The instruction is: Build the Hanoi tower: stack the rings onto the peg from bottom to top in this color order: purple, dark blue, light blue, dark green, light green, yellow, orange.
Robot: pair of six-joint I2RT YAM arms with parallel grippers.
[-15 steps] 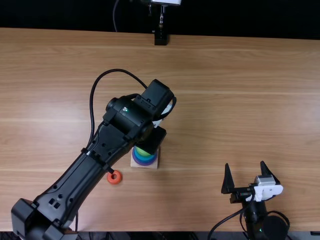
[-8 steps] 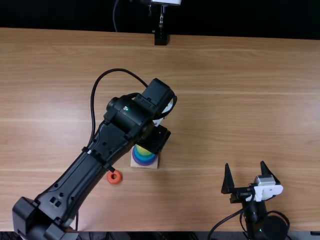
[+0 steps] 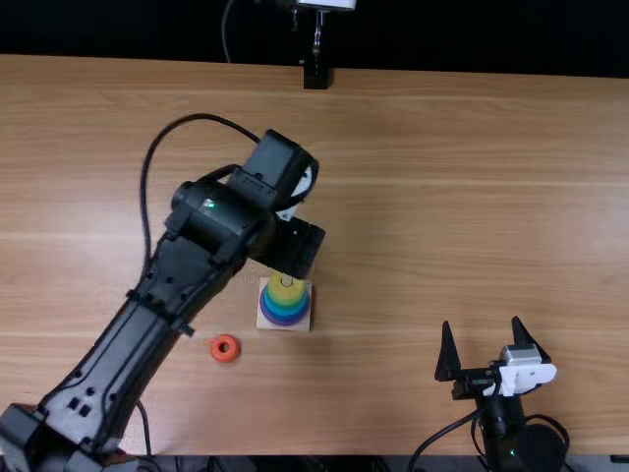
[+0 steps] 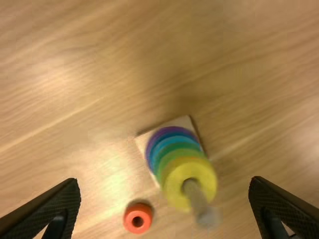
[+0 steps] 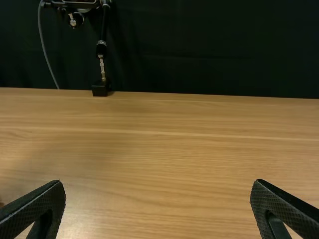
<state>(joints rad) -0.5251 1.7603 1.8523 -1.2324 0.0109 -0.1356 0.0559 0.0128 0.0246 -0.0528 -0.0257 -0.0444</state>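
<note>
In the top view my left gripper [image 3: 293, 246] hangs just beyond the tower, fingertips hidden. The left wrist view has my left gripper [image 4: 164, 206] open, nothing held, the stack below between its fingers. A yellow ring [image 4: 174, 185] is topmost on the peg [image 4: 197, 199]; green, light blue, dark blue and purple [image 4: 162, 133] show beneath, over a square wooden base [image 4: 187, 122]. The orange ring [image 3: 225, 348] lies flat on the table, left of the base. My right gripper [image 3: 485, 334] stands open at the near right, also in its own view as the right gripper [image 5: 157, 204].
The wooden table [image 3: 442, 197] stretches to the right of the tower. At its far edge stands a black clamp mount [image 3: 316, 77] with a pole. The left arm [image 3: 128, 344] spans the table's left part, passing beside the orange ring.
The left gripper has moved up and to the left in the top view, away from the tower, uncovering the yellow ring. The orange ring and right arm are unmoved.
</note>
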